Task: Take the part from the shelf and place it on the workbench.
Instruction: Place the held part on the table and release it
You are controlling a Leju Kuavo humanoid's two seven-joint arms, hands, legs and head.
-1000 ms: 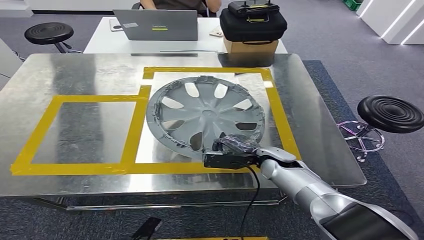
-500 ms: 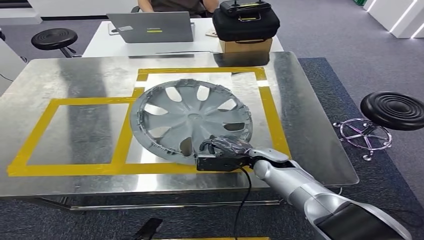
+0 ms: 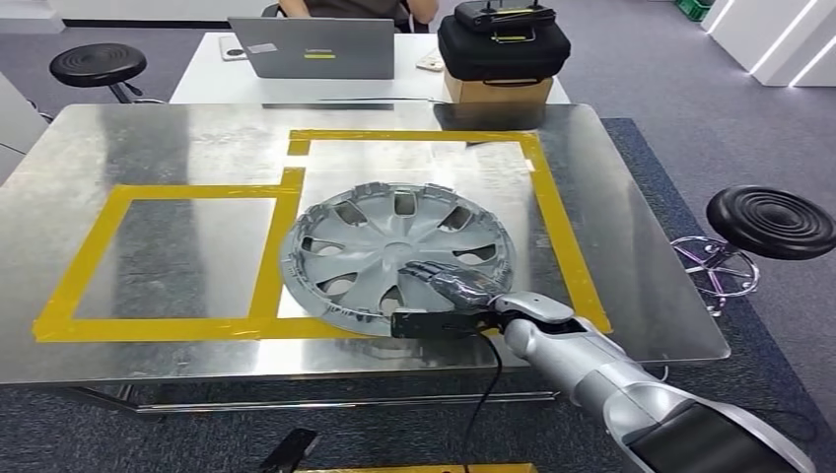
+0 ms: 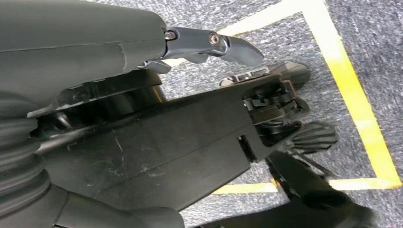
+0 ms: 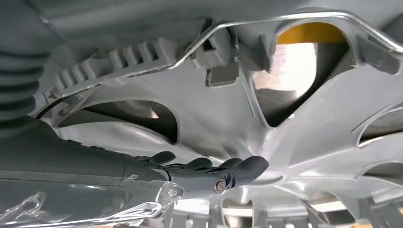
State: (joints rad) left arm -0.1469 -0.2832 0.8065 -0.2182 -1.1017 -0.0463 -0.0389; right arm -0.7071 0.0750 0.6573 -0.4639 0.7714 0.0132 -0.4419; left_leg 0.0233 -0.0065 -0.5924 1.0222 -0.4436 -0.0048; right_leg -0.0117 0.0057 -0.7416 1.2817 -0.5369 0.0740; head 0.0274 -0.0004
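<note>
The part is a grey hubcap (image 3: 394,251) lying inner side up and nearly flat on the steel workbench (image 3: 177,138), inside the right-hand yellow tape square (image 3: 554,212). My right hand (image 3: 449,296) is open at its near rim, fingers laid over the inner face. In the right wrist view the dark fingers (image 5: 223,171) rest against the hubcap's ribbed underside (image 5: 294,142), near its wire ring and clips. My left hand (image 4: 209,42) hangs over the carpet with its fingers out and nothing in them.
A second yellow tape rectangle (image 3: 177,251) marks the bench's left half. Behind the bench, a white table carries a laptop (image 3: 317,47) and a black case (image 3: 503,44); a person sits there. Black stools stand at the right (image 3: 771,222) and far left (image 3: 97,64).
The hubcap has tipped down from a steep tilt to nearly flat on the bench, released by my right hand. The head view swung slightly between frames.
</note>
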